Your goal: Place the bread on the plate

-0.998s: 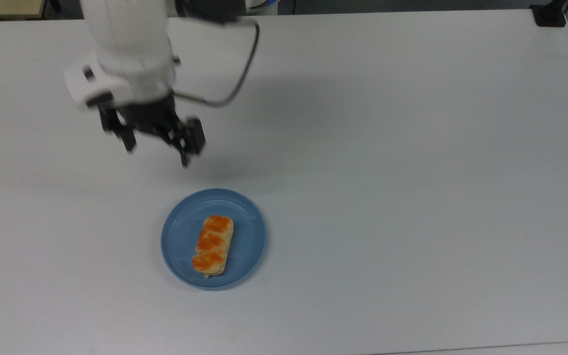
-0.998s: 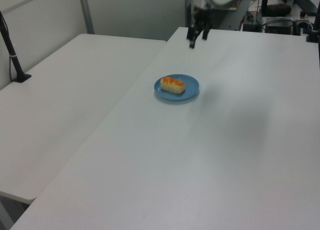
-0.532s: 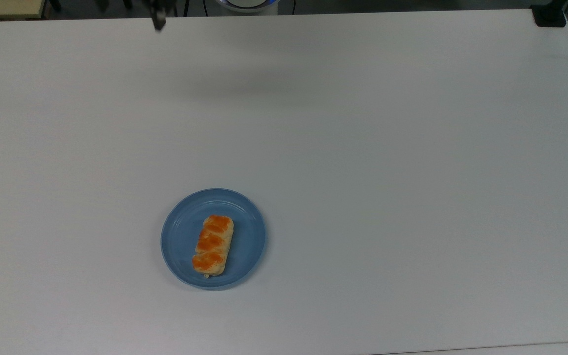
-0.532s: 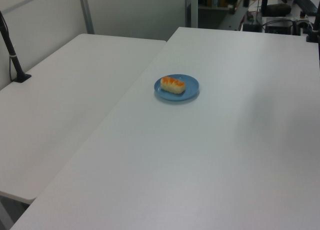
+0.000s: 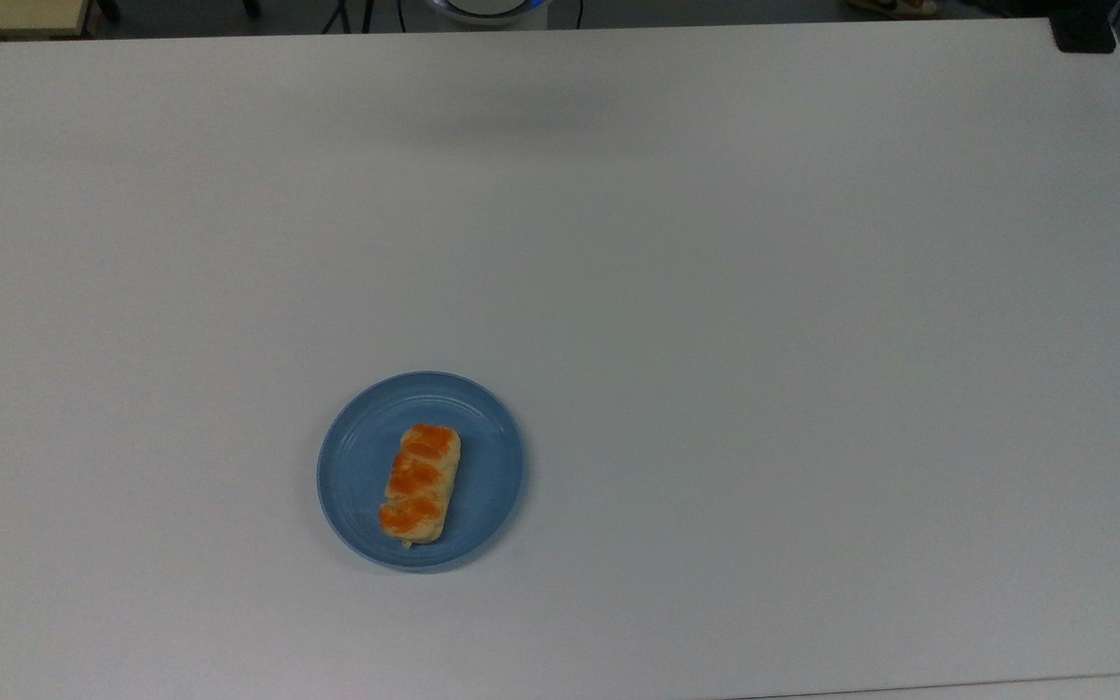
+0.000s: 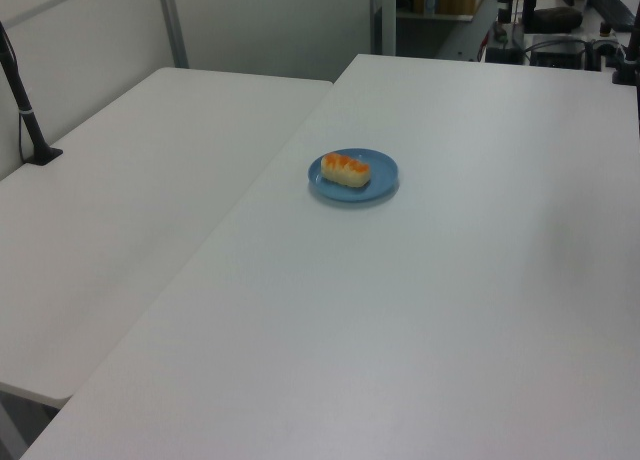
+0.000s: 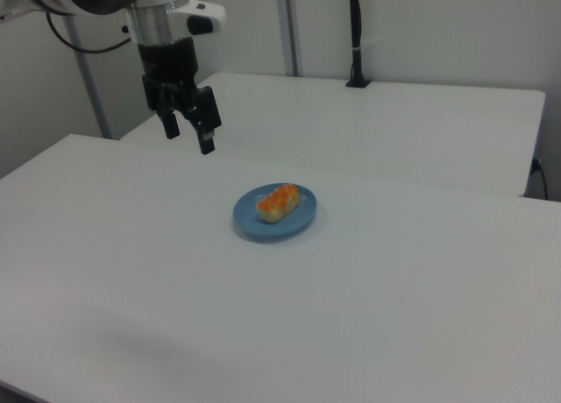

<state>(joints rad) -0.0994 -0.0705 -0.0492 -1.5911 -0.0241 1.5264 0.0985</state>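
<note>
The bread [image 5: 419, 483], a pale roll with orange-glazed stripes, lies on the round blue plate [image 5: 484, 457] in the lower left part of the top view. Left view: the bread [image 6: 346, 169] rests on the plate [image 6: 386, 171] near the table's middle. Right view: the bread [image 7: 278, 202] sits on the plate [image 7: 249, 220], and my gripper [image 7: 188, 135] hangs open above the table, up and to the right view's left of the plate, well apart from it. Nothing is between its fingers.
The white table [image 5: 764, 292] stretches wide around the plate. A second white table [image 6: 130, 210] adjoins it, with a black post [image 6: 25, 105] clamped at its edge. Another black clamp [image 5: 1085, 34] sits at the top view's top right corner.
The arm drew back from above the plate toward the top view's top edge and left the top view; its fingers still show at the left view's top edge. Bread and plate stayed put.
</note>
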